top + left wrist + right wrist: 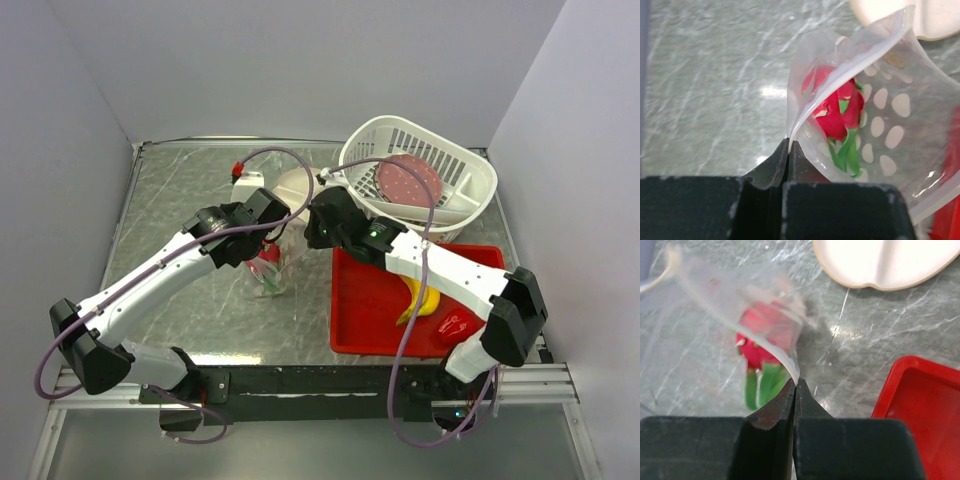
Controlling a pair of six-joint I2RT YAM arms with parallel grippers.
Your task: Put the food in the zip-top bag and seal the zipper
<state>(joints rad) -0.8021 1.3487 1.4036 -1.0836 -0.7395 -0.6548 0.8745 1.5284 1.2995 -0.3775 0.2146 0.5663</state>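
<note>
1. Dragon fruit [837, 112] is inside the zip-top bag [892, 125].
2. Left gripper [788, 145] and right gripper [795, 385] pinch its mouth edge.
3. Banana [422, 297] lies outside, 3 o'clock of bag; zipper [850, 75] apparently unsealed.

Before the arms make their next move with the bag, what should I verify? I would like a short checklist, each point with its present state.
1. Left gripper shut on the zip-top bag edge: ok.
2. Right gripper shut on the bag's edge: ok.
3. Dragon fruit inside the bag: ok.
4. Banana inside the bag: not ok, it lies in the red tray.
5. Zipper sealed: not ok, the mouth gapes open.
</note>
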